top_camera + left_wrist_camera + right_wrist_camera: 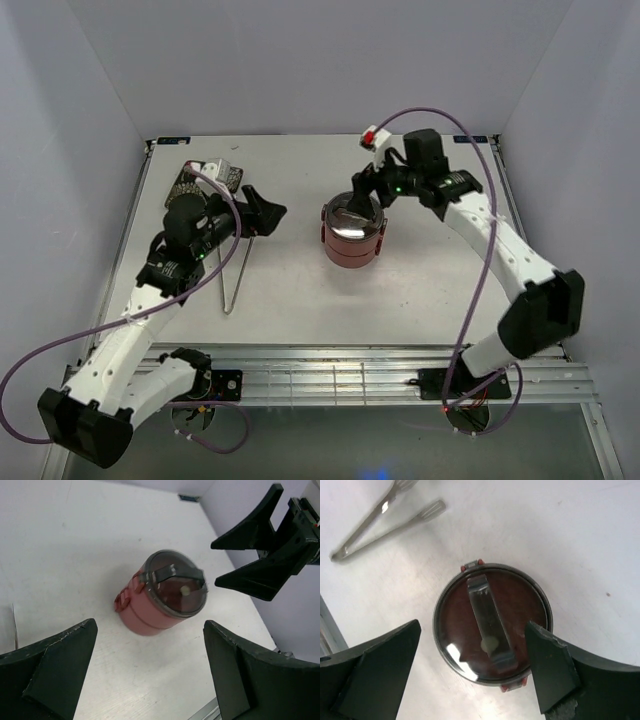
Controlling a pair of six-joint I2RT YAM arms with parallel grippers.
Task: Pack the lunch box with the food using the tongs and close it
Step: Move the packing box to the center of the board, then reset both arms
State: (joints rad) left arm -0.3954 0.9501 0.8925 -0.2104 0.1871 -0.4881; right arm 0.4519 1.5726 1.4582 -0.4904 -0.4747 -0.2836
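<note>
The lunch box [352,240] stands stacked in the middle of the table, both dark-red bowls together and the grey metal top lid with its strap handle [487,622] on. My right gripper [372,195] hovers just above that lid, open, its fingers [555,667] spread wider than the handle and holding nothing. The tongs [235,275] lie flat on the table left of the box, also seen as tongs [382,520] in the right wrist view. My left gripper [262,212] is open and empty, left of the lunch box [162,592]. No food is in view.
A dark patterned plate [210,178] sits at the back left, partly behind my left arm. The white enclosure walls close in on three sides. A metal rail [330,375] runs along the table's near edge.
</note>
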